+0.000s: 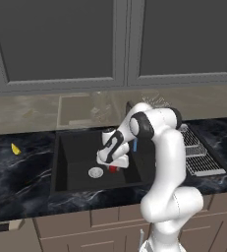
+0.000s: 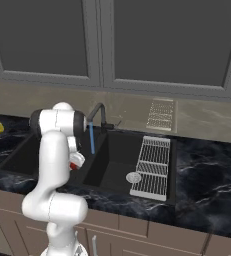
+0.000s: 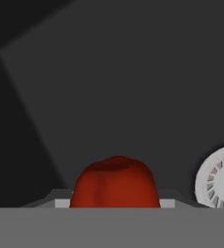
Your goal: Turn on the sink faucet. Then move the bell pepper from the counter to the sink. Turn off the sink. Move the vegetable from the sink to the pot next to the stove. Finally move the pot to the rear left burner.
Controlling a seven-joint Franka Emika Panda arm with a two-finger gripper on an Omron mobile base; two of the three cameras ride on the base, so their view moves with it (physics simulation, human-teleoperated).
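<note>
My gripper (image 1: 113, 165) reaches down into the left basin of the black sink (image 1: 66, 147), shut on the red bell pepper (image 1: 113, 169). In the hand view the bell pepper (image 3: 116, 184) sits between the two fingertips (image 3: 61, 202), low over the dark basin floor. From the right, the bell pepper (image 2: 77, 160) peeks out beside the arm. The dark sink faucet (image 2: 98, 112) arches over the divider, and a blue stream of water (image 2: 92, 137) runs from its spout. Black marble counter (image 1: 16, 172) surrounds the sink.
A round silver drain (image 1: 96, 172) lies just left of the gripper on the basin floor. A silver wire rack (image 2: 152, 167) covers the right basin's right side. A small yellow wedge (image 1: 15, 148) rests on the counter at far left. Grey cabinets hang overhead.
</note>
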